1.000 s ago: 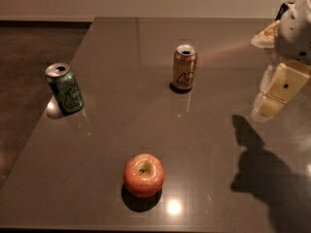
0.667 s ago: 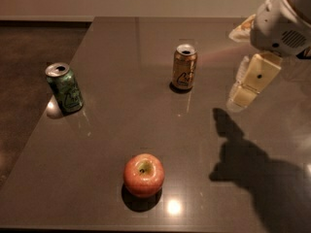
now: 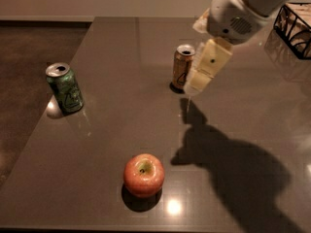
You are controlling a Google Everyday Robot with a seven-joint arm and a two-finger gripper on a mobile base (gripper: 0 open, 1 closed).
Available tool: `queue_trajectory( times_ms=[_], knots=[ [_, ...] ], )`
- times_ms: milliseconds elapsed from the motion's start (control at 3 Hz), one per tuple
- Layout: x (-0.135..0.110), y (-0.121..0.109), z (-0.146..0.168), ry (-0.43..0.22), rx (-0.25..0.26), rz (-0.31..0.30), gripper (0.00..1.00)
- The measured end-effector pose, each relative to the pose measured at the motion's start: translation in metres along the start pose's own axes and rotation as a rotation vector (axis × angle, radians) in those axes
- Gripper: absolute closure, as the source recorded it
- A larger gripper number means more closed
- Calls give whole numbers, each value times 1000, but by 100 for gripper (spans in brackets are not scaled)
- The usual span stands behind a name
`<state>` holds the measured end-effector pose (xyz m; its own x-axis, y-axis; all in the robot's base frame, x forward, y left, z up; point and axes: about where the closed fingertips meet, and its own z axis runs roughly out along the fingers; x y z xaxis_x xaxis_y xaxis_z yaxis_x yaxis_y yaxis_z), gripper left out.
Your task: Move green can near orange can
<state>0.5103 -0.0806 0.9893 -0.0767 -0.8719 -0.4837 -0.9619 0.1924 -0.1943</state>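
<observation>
One green can (image 3: 64, 88), one orange can (image 3: 182, 66) with pincer (image 3: 200, 74) beside, one apple (image 3: 144, 174)

No legible text. Script on green can (image 3: 65, 88) and orange can (image 3: 182, 67) unreadable. End effector (image 3: 198, 81) just right of orange can.

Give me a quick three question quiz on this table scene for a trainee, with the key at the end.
1. True or false: the green can stands upright near the left edge of the table, well apart from the orange can.
2. Where is the gripper? A) above the green can B) close beside the orange can, on its image-right side C) lying flat on the table
3. Fill in: the object nearest the table's front edge is a red ___.
Key: 1 true; 2 B; 3 apple.
</observation>
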Motion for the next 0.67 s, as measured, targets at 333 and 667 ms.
queue_trajectory(
  times_ms=[333, 667],
  knots=[
    [-38, -5, 29, -35, -31, -6, 0],
    [-69, -8, 57, -62, -51, -1, 0]
  ],
)
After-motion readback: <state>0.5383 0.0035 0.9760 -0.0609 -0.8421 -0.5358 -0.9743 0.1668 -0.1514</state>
